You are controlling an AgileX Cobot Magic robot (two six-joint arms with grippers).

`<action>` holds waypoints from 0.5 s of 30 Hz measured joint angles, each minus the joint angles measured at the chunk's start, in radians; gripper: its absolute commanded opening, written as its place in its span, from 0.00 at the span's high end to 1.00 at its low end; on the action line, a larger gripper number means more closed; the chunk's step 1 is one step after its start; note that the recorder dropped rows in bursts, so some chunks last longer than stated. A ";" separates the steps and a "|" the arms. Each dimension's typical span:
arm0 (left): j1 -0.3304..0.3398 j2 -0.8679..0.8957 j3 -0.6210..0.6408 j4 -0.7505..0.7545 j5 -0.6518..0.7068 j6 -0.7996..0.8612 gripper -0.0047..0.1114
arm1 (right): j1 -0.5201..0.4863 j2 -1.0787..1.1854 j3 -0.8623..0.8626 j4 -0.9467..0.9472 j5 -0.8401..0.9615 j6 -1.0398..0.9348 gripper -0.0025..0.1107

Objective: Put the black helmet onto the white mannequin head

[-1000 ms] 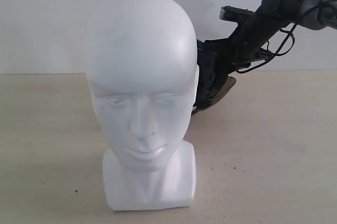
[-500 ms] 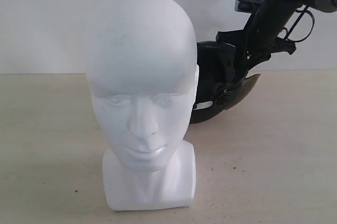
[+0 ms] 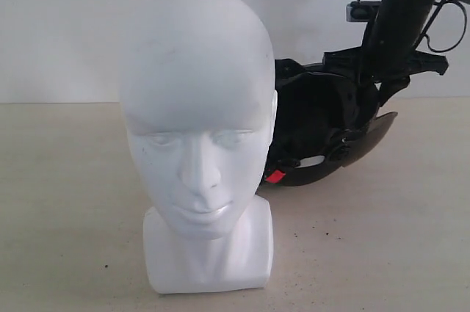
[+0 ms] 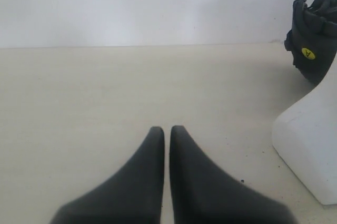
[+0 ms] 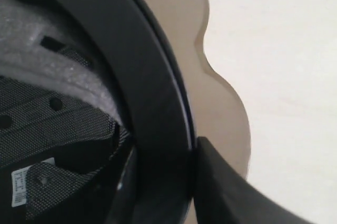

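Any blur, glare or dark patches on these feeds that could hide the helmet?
Exterior view: soft even light, white mannequin head clear, black helmet interior too dark for detail. Left wrist view: left gripper blurred up close, table clear. Right wrist view: helmet rim fills the frame, slightly soft; no glare.

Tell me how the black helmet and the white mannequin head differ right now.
The black helmet is dark and hollow, with its padded inside showing; the white mannequin head is pale and smooth. The black helmet hangs tilted from the right arm; the white mannequin head stands upright on the table. Both are rounded.
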 measured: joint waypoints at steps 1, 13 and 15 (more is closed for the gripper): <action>0.000 0.000 0.000 0.000 0.000 0.000 0.92 | 0.000 -0.018 0.031 -0.021 0.000 0.011 0.98; 0.000 0.000 0.000 0.000 0.000 0.000 0.92 | 0.000 -0.334 0.551 -0.090 -0.141 0.154 0.98; 0.000 0.000 0.000 0.000 0.000 0.000 0.92 | 0.000 -0.392 0.647 -0.091 -0.192 0.194 0.98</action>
